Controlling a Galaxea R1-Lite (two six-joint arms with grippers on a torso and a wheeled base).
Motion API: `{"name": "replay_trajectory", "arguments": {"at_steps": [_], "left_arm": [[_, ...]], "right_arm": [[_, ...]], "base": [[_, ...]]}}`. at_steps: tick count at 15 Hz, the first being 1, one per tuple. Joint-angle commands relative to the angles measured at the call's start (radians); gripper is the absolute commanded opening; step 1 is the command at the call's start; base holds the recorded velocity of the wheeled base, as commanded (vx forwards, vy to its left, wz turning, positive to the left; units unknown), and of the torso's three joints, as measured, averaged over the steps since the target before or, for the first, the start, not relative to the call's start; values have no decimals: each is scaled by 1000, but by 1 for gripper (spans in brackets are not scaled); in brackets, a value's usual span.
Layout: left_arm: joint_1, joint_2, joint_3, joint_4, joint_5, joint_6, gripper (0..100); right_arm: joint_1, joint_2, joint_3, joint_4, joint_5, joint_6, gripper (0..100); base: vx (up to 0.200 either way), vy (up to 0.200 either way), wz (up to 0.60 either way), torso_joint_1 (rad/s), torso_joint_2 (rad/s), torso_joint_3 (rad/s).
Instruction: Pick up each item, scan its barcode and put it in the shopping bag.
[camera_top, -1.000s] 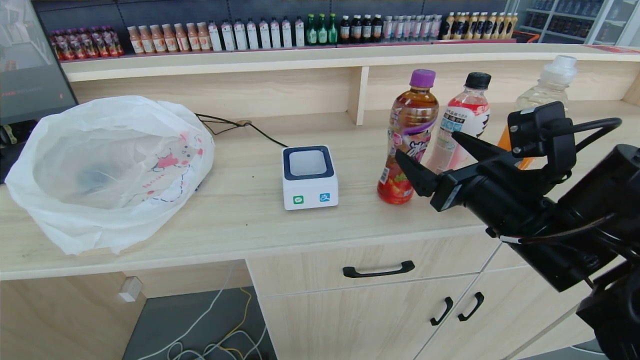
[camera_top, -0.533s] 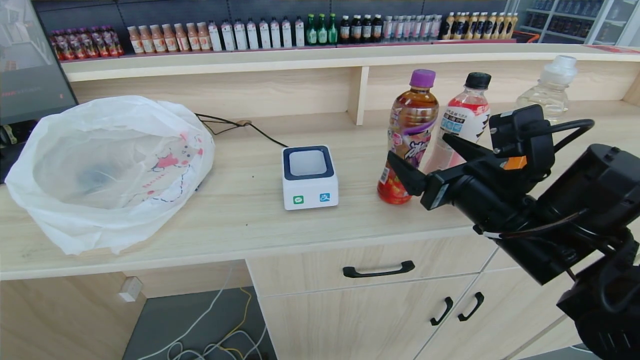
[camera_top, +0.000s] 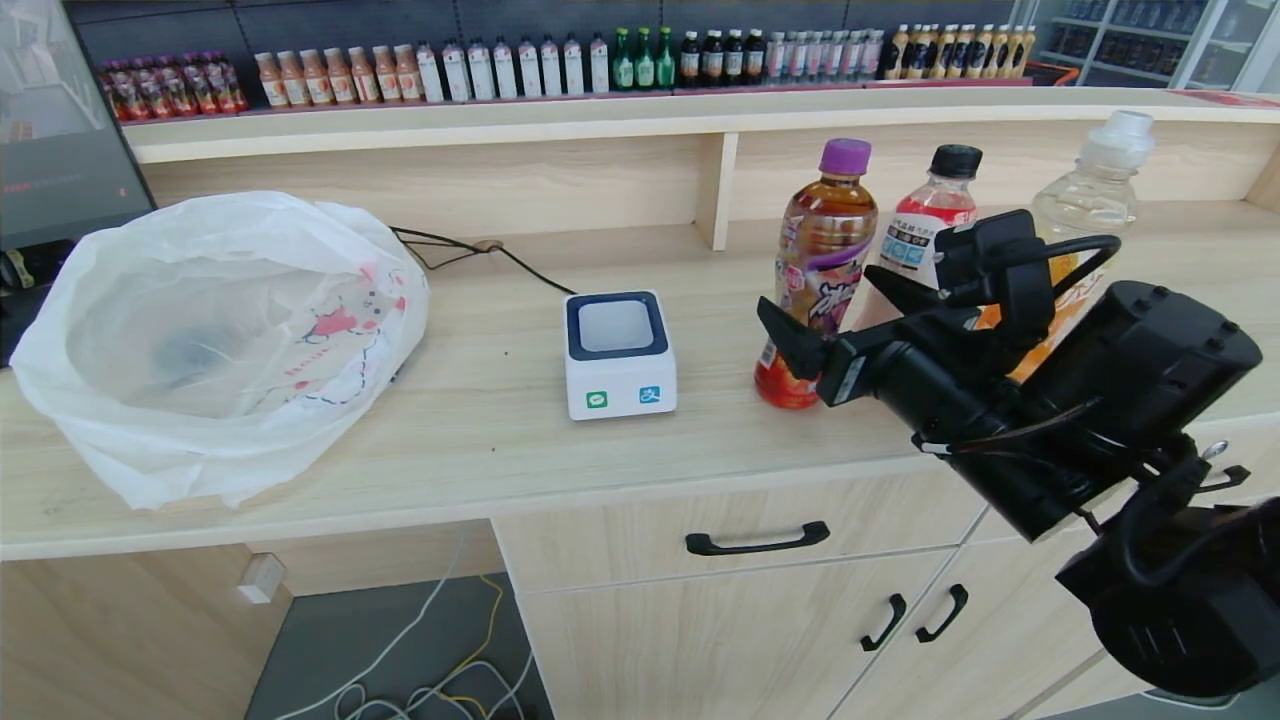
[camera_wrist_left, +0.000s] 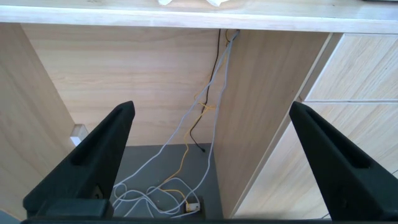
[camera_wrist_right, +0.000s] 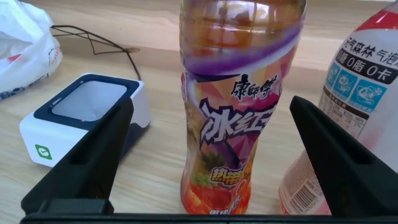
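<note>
Right gripper (camera_top: 815, 290) advanced toward purple-cap bottle (camera_top: 822, 262) over last second. Jaws wide, nothing held, bottle centred ahead of them, no contact seen. Left gripper (camera_wrist_left: 211, 112) also wide, low below bench (camera_top: 480, 440) edge, facing cables (camera_wrist_left: 186, 162). Purple-cap bottle upright on bench, scanner (camera_top: 618, 352) near it, bag (camera_top: 220, 340) well apart beyond, mouth open. Black-cap bottle (camera_top: 930, 215) just behind target, clear bottle (camera_top: 1100, 190) farther. Risk: far jaw must thread gap between 2 bottles; clipping either could topple it. Off-centre squeeze on round plastic may twist it.
</note>
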Motion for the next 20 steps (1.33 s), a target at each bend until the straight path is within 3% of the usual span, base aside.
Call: {"name": "replay_trajectory", "arguments": {"at_steps": [1,20], "left_arm": [[0,0,0,-1,0,0,100],[0,0,0,-1,0,0,100]], "right_arm": [[-3,25,-19,-1,1,0,100],[-51,122,-141,-1,1,4,100]], "base": [[0,0,0,0,0,0],[0,0,0,0,0,0]]}}
